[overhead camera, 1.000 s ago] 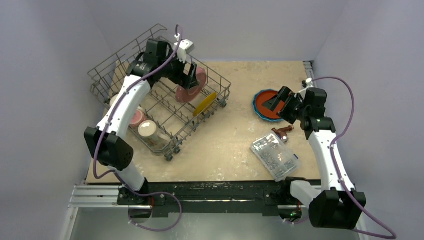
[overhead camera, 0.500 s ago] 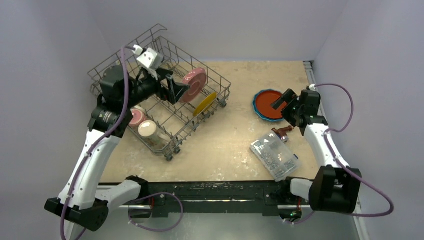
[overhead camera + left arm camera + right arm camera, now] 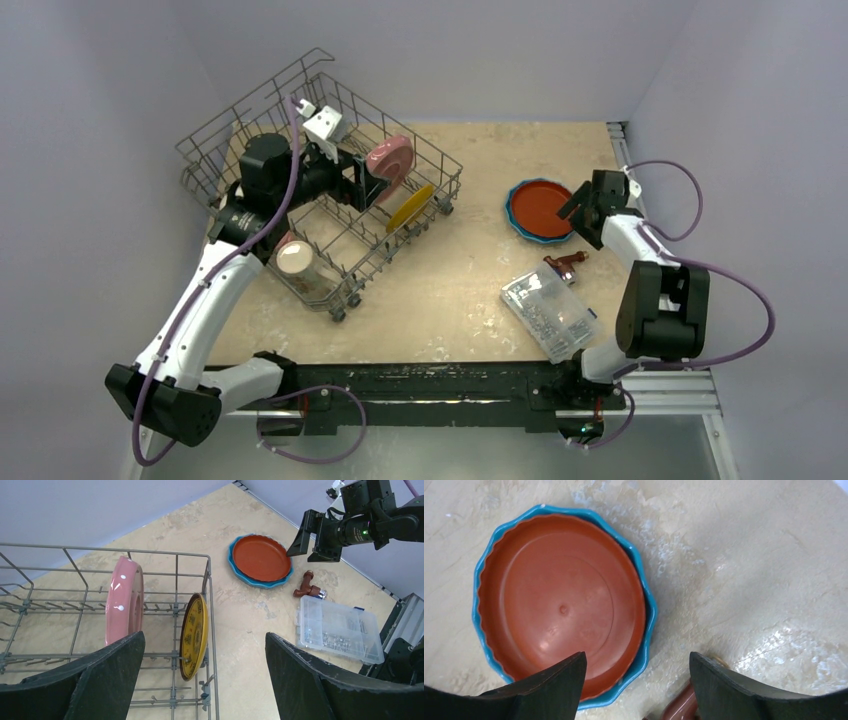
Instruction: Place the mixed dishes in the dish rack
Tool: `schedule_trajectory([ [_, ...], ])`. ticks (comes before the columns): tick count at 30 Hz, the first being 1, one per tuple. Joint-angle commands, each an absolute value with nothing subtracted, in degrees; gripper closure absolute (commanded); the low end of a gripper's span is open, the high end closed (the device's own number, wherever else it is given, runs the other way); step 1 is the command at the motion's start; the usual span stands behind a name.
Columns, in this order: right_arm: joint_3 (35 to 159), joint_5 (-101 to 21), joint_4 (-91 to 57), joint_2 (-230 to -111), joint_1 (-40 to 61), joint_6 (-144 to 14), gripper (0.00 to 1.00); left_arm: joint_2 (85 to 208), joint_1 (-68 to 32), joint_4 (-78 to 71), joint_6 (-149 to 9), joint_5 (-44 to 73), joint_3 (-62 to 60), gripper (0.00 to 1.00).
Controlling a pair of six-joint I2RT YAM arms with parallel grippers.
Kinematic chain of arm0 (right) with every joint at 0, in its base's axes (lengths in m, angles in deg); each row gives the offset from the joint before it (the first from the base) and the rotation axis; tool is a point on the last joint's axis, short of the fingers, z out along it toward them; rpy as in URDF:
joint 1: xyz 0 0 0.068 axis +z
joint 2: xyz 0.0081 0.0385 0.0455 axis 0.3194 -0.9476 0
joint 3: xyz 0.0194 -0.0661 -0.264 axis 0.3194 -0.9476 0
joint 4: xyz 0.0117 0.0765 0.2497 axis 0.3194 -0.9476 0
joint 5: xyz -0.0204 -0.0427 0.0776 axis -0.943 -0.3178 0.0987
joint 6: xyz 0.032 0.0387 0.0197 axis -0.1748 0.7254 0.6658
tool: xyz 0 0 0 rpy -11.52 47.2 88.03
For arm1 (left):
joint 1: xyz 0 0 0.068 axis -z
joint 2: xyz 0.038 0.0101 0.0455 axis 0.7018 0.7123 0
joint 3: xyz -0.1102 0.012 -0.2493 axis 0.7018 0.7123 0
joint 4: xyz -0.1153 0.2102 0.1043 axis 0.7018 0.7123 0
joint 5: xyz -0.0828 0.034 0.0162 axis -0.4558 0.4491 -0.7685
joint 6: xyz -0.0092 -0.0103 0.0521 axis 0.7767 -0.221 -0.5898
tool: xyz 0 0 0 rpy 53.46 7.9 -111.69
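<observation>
Top external view: the left claw (image 3: 362, 182) reaches in over the dish rack (image 3: 440, 165), a grey wire basket standing on the desk (image 3: 470, 290). Its fingers are spread wide with nothing between them. From the left wrist, a pink plate with white dots (image 3: 124, 602) stands on edge among the tines just ahead of the claw's left finger. A small yellow plate with a dark pattern (image 3: 194, 635) stands on edge ahead of the gap between the fingers, leaning against the rack's end wall. A cream mug (image 3: 295, 260) sits in the rack's near corner, behind this claw and beside its arm.

The right claw (image 3: 577, 210) is at the right-hand edge of two stacked plates lying flat on the desk, well apart from the rack. Its fingers are also spread and grip nothing. From the right wrist, the red-orange plate (image 3: 559, 605) is nested inside the blue plate (image 3: 647, 630), ahead of the claw and mostly toward its left finger. Whether a fingertip touches the blue rim cannot be told. A small reddish-brown fitting (image 3: 566, 264) lies just behind this claw, near its right finger. A clear plastic box of small metal parts (image 3: 548, 312) lies further back, toward the arm's base.
</observation>
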State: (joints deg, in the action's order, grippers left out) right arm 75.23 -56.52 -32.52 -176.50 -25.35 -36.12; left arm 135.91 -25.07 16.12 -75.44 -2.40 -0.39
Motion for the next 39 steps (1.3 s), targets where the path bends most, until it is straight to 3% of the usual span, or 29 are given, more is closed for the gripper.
schedule_trajectory([
  [1,79.07,-61.99,-31.47,-177.83,-25.22,-37.4,0.26,135.73,-26.15,12.3,-75.01,-3.69,-1.14,0.11],
  [16,76.98,-65.88,-29.68,-183.62,-23.22,-36.48,0.32,137.48,-31.68,7.9,-67.64,-10.49,-0.69,0.12],
  [39,79.1,-65.19,-34.45,-178.82,-22.93,-36.25,0.81,139.18,-31.79,8.02,-66.79,-11.87,-1.09,0.12],
])
